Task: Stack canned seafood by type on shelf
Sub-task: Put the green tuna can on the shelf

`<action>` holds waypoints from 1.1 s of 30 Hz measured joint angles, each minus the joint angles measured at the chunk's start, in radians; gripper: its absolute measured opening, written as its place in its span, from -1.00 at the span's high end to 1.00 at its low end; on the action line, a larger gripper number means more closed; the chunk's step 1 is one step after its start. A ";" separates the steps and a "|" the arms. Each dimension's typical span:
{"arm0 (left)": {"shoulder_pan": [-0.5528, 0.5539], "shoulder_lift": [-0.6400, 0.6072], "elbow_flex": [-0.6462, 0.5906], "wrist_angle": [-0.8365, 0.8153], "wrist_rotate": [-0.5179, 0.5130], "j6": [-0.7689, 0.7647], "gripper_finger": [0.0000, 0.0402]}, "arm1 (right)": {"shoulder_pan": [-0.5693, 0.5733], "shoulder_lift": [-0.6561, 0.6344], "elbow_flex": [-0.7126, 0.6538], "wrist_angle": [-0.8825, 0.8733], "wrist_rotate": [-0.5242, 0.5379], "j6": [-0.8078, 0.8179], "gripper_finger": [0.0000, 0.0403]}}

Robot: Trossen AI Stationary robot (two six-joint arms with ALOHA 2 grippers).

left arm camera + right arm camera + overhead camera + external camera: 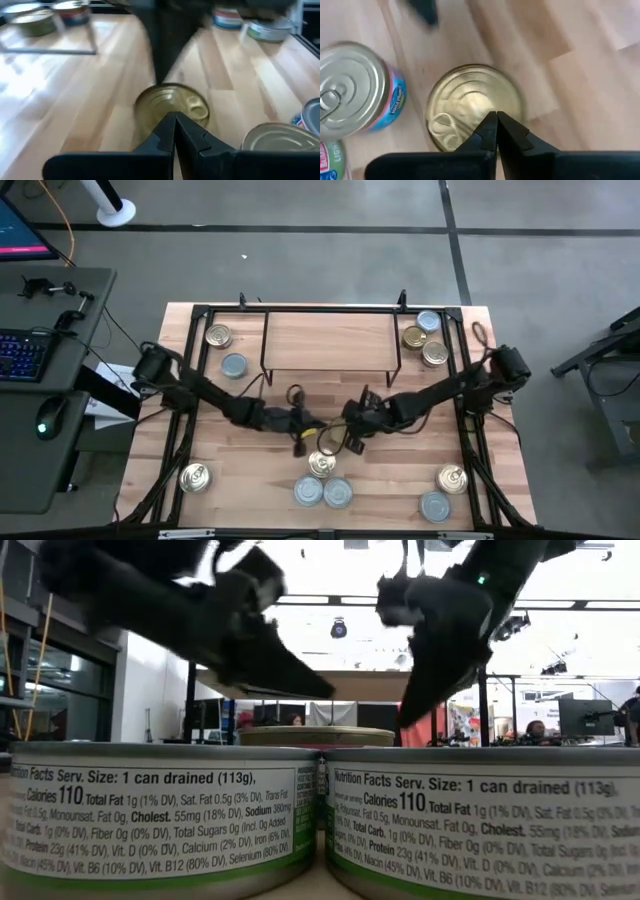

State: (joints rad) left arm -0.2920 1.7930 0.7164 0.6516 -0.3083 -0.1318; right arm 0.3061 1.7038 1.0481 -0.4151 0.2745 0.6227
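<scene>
- Both end effectors hang closed and empty over the middle of the tabletop (pixel 240 450), just in front of the shelf (pixel 325 340); the left end effector (pixel 299 423) has its fingers (pixel 172 132) pressed together, and the right end effector (pixel 352 418) likewise shows no gap between its own
- The step in hand looks like a pick of the gold can (pixel 321 464) that lies just beneath and between the two; the shelf board itself is bare, so in my judgement the stacking has not begun
- To do it well, only one arm should go in; its fingers must spread wider than the can before descending, straddle the rim squarely, and stay clear of the two silver cans (pixel 323 493) just beside it; the other arm had better back off, since the two are close enough to collide
- The high view alone shows the spread: gold cans (pixel 425 345) near the shelf's right end, others at its left end and at the front corners
- The right wrist view shows the gold can's pull tab (pixel 445 125) and a blue-labelled can (pixel 355 90) beside it
- The low view shows the two nearest cans' nutrition labels (pixel 160 805) and a third can's rim behind them, with both arms above
</scene>
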 joint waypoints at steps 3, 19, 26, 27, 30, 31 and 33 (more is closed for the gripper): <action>0.026 0.065 0.078 -0.027 0.106 0.073 1.00 | 0.006 -0.050 -0.019 -0.042 -0.002 0.002 1.00; 0.037 0.138 0.147 -0.182 0.091 0.139 1.00 | 0.001 -0.151 -0.377 0.313 -0.098 0.208 1.00; 0.037 0.139 0.148 -0.181 0.059 0.144 1.00 | 0.001 -0.056 -0.335 0.395 -0.145 0.173 1.00; 0.037 0.139 0.148 -0.181 0.052 0.144 1.00 | 0.001 -0.044 -0.327 0.387 -0.144 0.173 1.00; 0.037 0.140 0.147 -0.182 0.036 0.144 1.00 | 0.001 -0.027 -0.307 0.389 -0.125 0.164 1.00; 0.037 0.140 0.147 -0.189 0.036 0.144 1.00 | -0.001 -0.026 -0.299 0.387 -0.121 0.158 1.00; 0.037 0.140 0.147 -0.209 0.033 0.138 1.00 | -0.005 -0.027 -0.285 0.385 -0.118 0.142 1.00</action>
State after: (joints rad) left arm -0.2546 1.9328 0.8639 0.4428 -0.2749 0.0058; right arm 0.3008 1.6772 0.7633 -0.0297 0.1570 0.7643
